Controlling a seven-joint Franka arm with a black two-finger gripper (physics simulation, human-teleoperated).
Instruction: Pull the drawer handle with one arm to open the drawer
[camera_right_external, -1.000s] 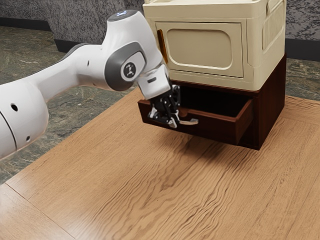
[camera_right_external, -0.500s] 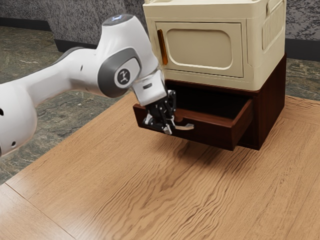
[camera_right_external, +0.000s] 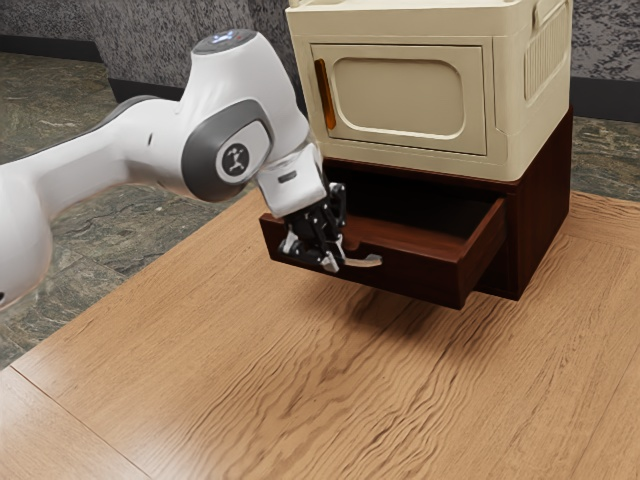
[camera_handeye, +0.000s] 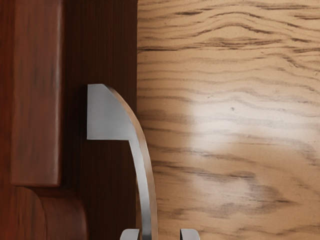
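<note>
In the exterior view my gripper (camera_right_external: 331, 262) is at the front of the dark brown drawer (camera_right_external: 415, 272), beside the exposed end of its curved metal handle (camera_right_external: 366, 261). The drawer stands partly out of its cabinet (camera_right_external: 542, 205). In the wrist view the handle (camera_handeye: 142, 154) curves down between the two fingertips of my gripper (camera_handeye: 160, 234). One fingertip is close to the handle, while a visible gap separates the other from it, so the fingers stand open around the bar. The rest of the handle is hidden.
A cream cabinet (camera_right_external: 400, 98) with an orange door handle (camera_right_external: 325, 94) rests on top of the brown cabinet. The wooden tabletop (camera_right_external: 300, 370) extends below and in front of the drawer.
The drawer has slid further out of its cabinet. My gripper has moved with it, toward the exterior view's left and slightly down, staying at the handle.
</note>
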